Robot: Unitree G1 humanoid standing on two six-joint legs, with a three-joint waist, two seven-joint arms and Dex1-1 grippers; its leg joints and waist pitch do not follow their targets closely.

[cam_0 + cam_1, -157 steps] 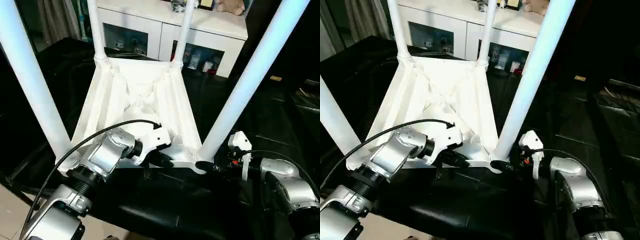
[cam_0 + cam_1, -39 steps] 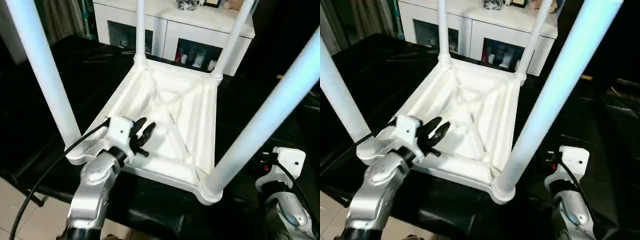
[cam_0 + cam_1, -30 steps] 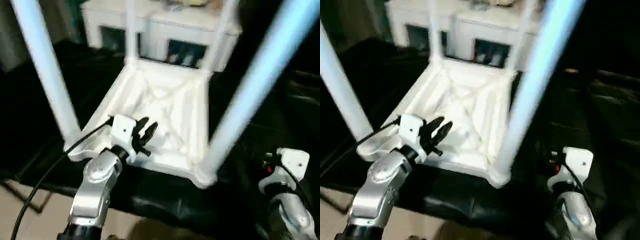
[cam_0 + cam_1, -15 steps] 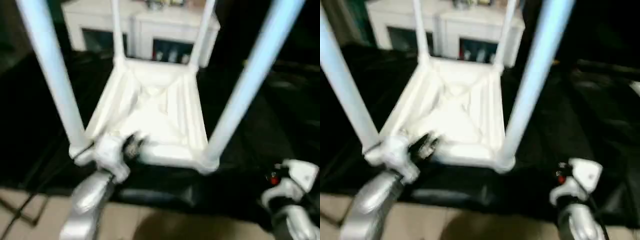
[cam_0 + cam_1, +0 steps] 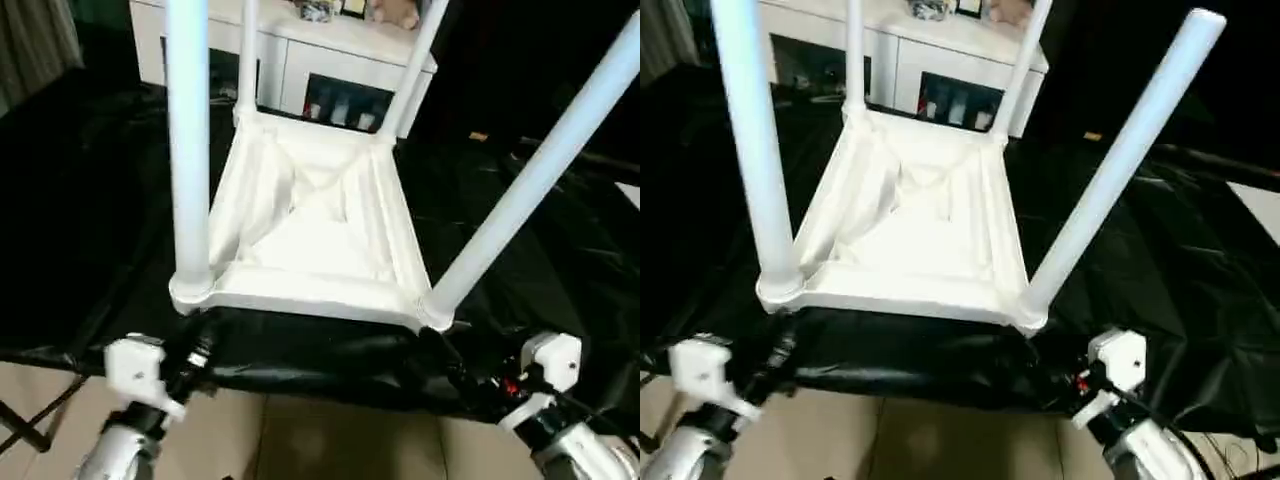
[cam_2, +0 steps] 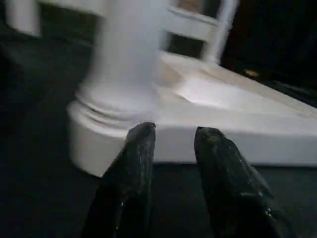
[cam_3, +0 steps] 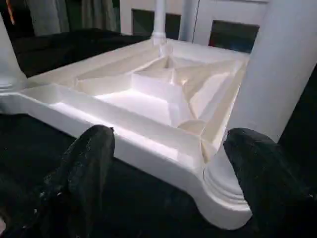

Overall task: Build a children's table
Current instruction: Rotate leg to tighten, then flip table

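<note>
Both arms have shifted position by the upturned white plastic children's table [image 5: 310,225] since the earlier pictures: the left end effector [image 6: 173,144], which hung over the ribbed underside a second ago, now sits low in front of the table's near left corner socket [image 5: 192,292], and the right end effector [image 7: 168,148] has risen to just outside the near right corner socket [image 5: 436,312].

All four long white tapered tube legs stand up out of the table's corners: near left leg [image 5: 188,140], near right leg [image 5: 530,185], far left leg [image 5: 247,55] and far right leg [image 5: 412,65]. By the look of it the assembly is done, or nearly so, and the arms are reaching in to grasp the near legs; turning the table upright may remain.

Left end effector: its two black fingers [image 6: 130,178] stand a narrow gap apart, empty, tips just short of the tabletop's near edge beside the near left socket. Right end effector: fingers [image 7: 81,168] spread wide, empty, facing the table's near right corner without touching it.

That table rests upside down on a black-draped desk [image 5: 90,190], with a white glass-door cabinet [image 5: 300,70] behind it.
</note>
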